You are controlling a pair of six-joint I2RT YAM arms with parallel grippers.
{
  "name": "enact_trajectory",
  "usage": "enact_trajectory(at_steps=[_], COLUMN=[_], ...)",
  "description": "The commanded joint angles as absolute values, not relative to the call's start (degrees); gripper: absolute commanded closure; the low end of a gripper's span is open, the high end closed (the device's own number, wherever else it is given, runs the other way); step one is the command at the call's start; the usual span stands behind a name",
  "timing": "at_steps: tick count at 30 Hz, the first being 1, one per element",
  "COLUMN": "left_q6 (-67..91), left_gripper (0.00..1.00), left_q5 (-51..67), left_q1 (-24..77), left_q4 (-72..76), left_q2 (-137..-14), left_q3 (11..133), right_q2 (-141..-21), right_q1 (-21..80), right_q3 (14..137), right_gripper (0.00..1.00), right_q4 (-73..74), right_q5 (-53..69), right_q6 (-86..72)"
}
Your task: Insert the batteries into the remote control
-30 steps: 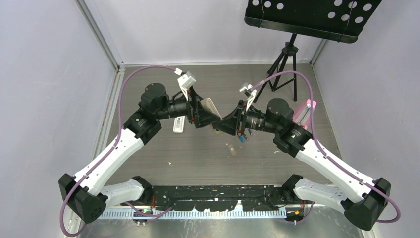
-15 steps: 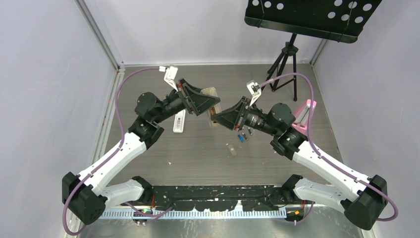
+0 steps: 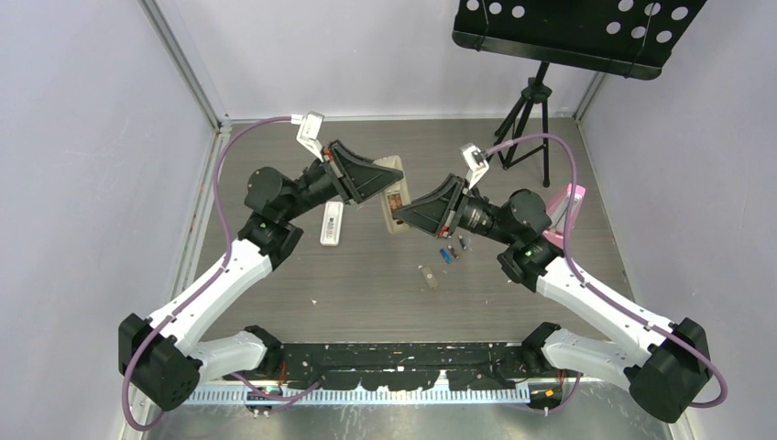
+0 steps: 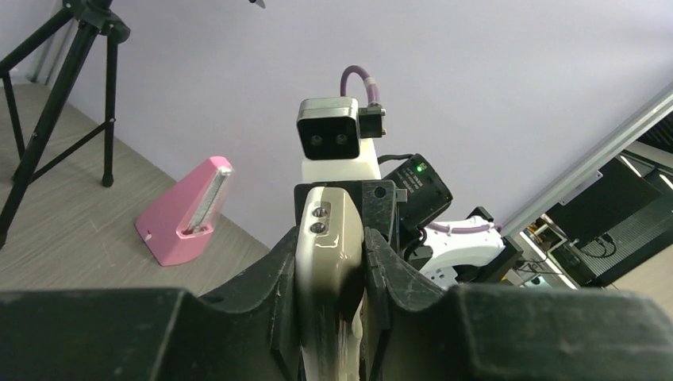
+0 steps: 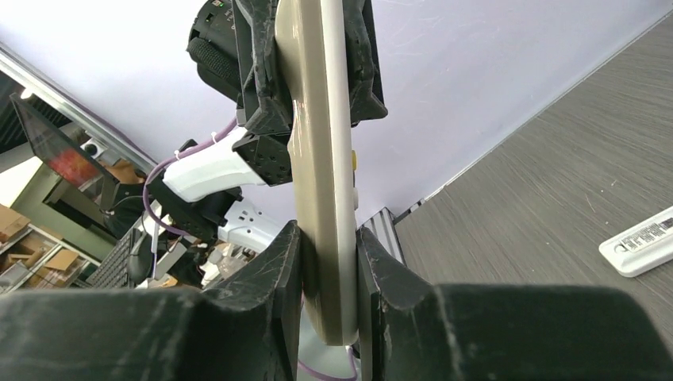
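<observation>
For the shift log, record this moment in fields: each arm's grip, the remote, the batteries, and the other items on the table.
left gripper: fingers shut on the remote control
right gripper: fingers shut on the remote control, at another spot along its length
remote control: held up between both grippers, off the table
batteries: at least three, loose on the table near the right gripper
white bar: flat on the table, left of the remote control in the top view
pink wedge: on the table's far right

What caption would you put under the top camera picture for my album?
The left gripper and right gripper hold the remote between them; batteries lie on the table.
</observation>
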State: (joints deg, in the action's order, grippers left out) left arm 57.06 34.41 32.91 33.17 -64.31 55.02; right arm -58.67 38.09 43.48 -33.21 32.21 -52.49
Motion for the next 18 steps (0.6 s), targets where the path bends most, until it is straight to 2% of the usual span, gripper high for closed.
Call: enact_trajectory(at_steps=[1,4,5,7,12,15,18], left_q6=[53.24,45.05,41.34,34.4,26.75,26.41,25.93], left_gripper=[1.0,1.0,1.0,1.0,1.0,1.0,1.0], left_q5=[40.07,35.8,32.98,25.24,7.58,10.07,17.71], left_q1=[33.38,32.89,32.83,32.78,32.78,32.76,32.78], left_q4=[34.64,23.53,18.61,8.99,-2.29,-0.55,3.48], left_q2=[-64.0,-62.61,-61.87,-60.75,-59.5,-59.26,-59.41], left_q3=[56.72,56.61,56.6,56.49,51.92,48.31,45.85], right_q2=[-59.06,-57.43,-56.68,-54.87,-52.24,-53.35,-57.03], right_q1=[36.22,35.46,35.36,35.27,35.07,35.07,35.07], right_q3=[45.13,46.66,47.33,48.25,49.03,48.34,48.72], right_gripper=[0.8,0.42,0.34,0.27,0.27,0.33,0.47], right_q4=[-31.51,-21.4,-17.34,-7.6,11.09,18.08,23.44], right_q5=[30.71,27.25,24.33,19.09,6.37,-1.36,-6.98], right_q6=[-53.7,-49.83,-47.87,-43.96,-39.22,-38.23,-36.76])
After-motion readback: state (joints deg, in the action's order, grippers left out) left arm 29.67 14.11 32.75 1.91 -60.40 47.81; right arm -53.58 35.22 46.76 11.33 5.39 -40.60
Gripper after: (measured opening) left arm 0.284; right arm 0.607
